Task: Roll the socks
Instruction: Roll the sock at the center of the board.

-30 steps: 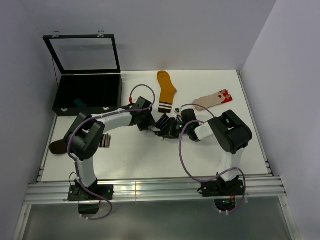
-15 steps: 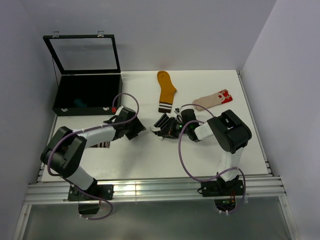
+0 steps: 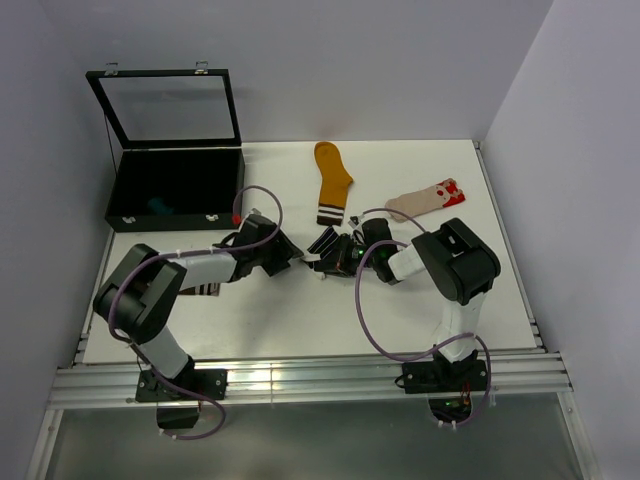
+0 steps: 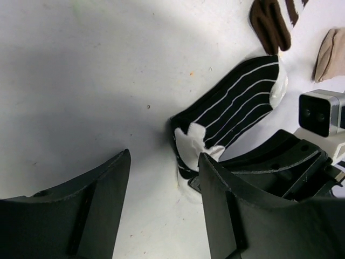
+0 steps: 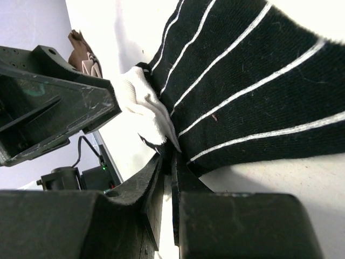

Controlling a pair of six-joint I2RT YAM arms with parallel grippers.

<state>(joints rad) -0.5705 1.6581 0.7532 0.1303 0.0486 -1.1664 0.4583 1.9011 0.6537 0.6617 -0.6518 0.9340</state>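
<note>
Work looks barely begun. On the white table [image 3: 300, 320], the open black glass-lidded case [image 3: 175, 190] holds a teal shape [image 3: 158, 206] too small to identify. The mustard sock with brown striped cuff [image 3: 331, 180], the beige sock with red-white end [image 3: 425, 200] and a brown sock [image 3: 112, 295] near the left arm all lie unrolled. The short black-and-white striped sock [image 4: 237, 110] lies flat mid-table, its white-patched end pinched in the right gripper [image 5: 171, 161]. The left gripper [image 4: 164, 156], jaws apart and empty, faces it. Since a second ago the left gripper has backed off the striped sock, then edged nearer; no sock has moved.
</note>
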